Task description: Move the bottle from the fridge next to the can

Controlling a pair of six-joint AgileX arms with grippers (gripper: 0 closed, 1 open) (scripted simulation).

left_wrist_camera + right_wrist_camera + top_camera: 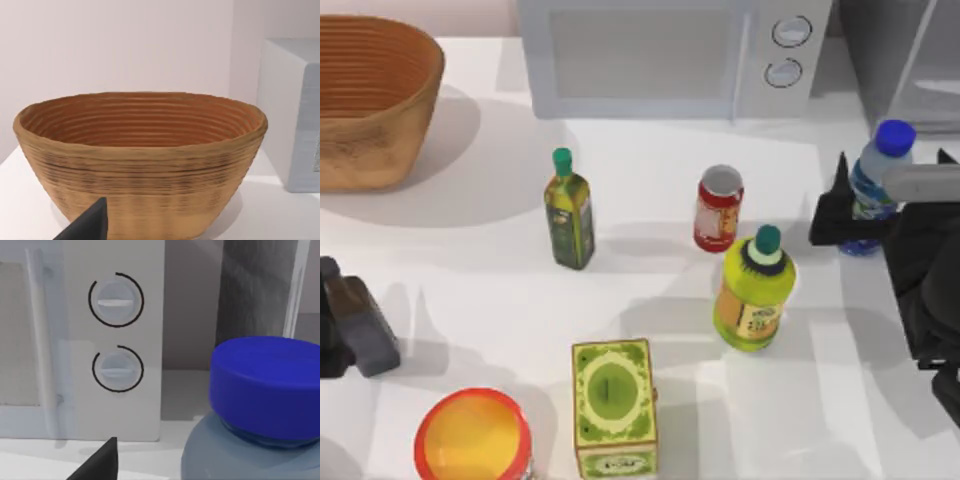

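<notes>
The carry step has yet to start: the right end effector (860,212) is only beside the water bottle (873,180), still standing upright at the table's right side, just in front of the fridge (905,55). Once it has the bottle, it must travel left, past the yellow-green bottle (753,290), to set down beside the red can (718,208). The left end effector (355,330) sits parked at the left edge; its fingers cannot be judged.

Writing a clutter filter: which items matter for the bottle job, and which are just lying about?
Job: bottle, right end effector, can, fridge.

Clutter: microwave, basket, oil bottle, yellow-green bottle, green box, red tub.
</notes>
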